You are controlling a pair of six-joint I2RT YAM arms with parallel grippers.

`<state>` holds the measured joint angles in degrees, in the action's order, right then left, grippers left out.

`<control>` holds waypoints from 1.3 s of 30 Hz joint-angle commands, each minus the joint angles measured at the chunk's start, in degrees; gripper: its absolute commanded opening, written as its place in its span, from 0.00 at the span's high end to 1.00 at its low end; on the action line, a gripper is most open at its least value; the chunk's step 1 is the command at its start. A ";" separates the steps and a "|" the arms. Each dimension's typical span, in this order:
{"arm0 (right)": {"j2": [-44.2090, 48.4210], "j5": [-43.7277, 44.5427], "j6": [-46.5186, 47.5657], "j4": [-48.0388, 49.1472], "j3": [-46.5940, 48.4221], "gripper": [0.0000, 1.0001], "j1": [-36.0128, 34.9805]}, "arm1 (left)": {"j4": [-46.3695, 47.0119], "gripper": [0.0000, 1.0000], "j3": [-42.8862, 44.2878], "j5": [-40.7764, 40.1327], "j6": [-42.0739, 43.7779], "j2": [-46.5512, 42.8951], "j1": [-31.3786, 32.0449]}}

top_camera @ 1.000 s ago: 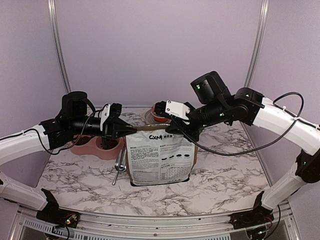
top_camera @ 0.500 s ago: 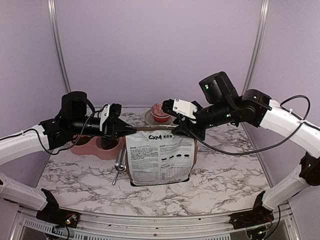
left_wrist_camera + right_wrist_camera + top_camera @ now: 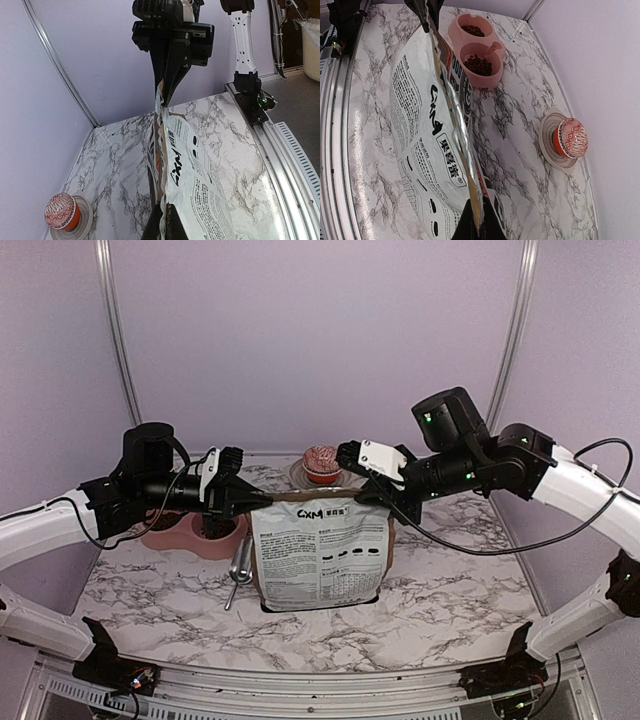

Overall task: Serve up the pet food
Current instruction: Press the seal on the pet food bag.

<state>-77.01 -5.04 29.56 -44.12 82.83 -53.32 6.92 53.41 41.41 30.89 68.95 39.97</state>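
The left gripper and right gripper each pinch the top seam of the floppy bag. The pet food lies in the pink bowl: light, loose pellets, I'd say better poured than pinched.

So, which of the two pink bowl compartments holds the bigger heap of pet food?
The compartment next to the bag: its pet food spreads wider than in the far compartment.

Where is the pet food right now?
In the right wrist view, the kibble sits in both cups of the pink double bowl on the table, beyond the printed bag; from above, that bowl lies left, under the left arm.
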 commanded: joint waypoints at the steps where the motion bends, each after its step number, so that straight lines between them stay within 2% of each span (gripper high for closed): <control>1: 0.97 1.30 -0.32 -0.49 -0.27 1.00 1.04 | 0.55 1.00 2.05 0.74 0.46 -2.13 -0.61; 3: 1.28 2.70 -0.21 -0.21 -0.36 1.00 1.10 | 0.55 1.00 2.05 0.75 0.52 -2.23 -0.59; 6: 2.19 4.41 -0.28 0.31 -1.20 0.69 1.24 | 0.56 1.00 2.05 0.76 0.57 -2.12 -0.59; 7: 2.59 4.64 -0.37 0.49 -1.56 0.64 1.47 | 0.55 1.00 2.05 0.77 0.60 -2.11 -0.60; 9: 3.34 4.60 -0.55 0.76 -2.41 0.62 1.76 | 0.55 1.00 2.14 0.75 0.64 -2.06 -0.60; 12: 4.24 4.87 -0.73 1.11 -3.42 0.64 1.92 | 0.55 1.00 2.13 0.70 0.66 -2.22 -0.60; 15: 4.79 4.82 -0.60 1.49 -3.89 0.75 2.05 | 0.55 1.00 2.14 0.67 0.69 -2.14 -0.59; 19: 5.41 4.35 -0.38 1.94 -4.35 0.99 2.08 | 0.55 1.00 2.14 0.61 0.75 -2.08 -0.60; 28: 7.11 4.45 -0.03 2.93 -4.99 1.00 2.72 | -1.20 1.00 2.14 0.34 1.09 -2.07 -0.59; 30: 7.77 5.12 -0.03 3.68 -5.85 0.79 3.05 | -1.35 1.00 2.14 0.15 1.25 -2.21 -0.62; 31: 8.21 5.20 0.01 4.09 -6.44 0.74 3.46 | -1.31 1.00 2.14 0.10 1.34 -2.28 -0.59; 33: 9.06 4.87 -0.03 4.89 -7.46 0.72 4.40 | -1.36 1.00 2.05 0.05 1.44 -2.37 -0.59; 35: 9.90 4.29 -0.05 5.45 -8.24 0.73 4.72 | -1.37 1.00 2.05 0.05 1.43 -2.41 -0.63; 39: 10.88 3.97 -0.03 5.84 -9.09 0.92 4.76 | -1.38 1.00 2.14 0.16 1.45 -2.47 -0.60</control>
<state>-67.61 -1.34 30.09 -40.93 73.84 -49.15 5.67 53.52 41.21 31.77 68.55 39.86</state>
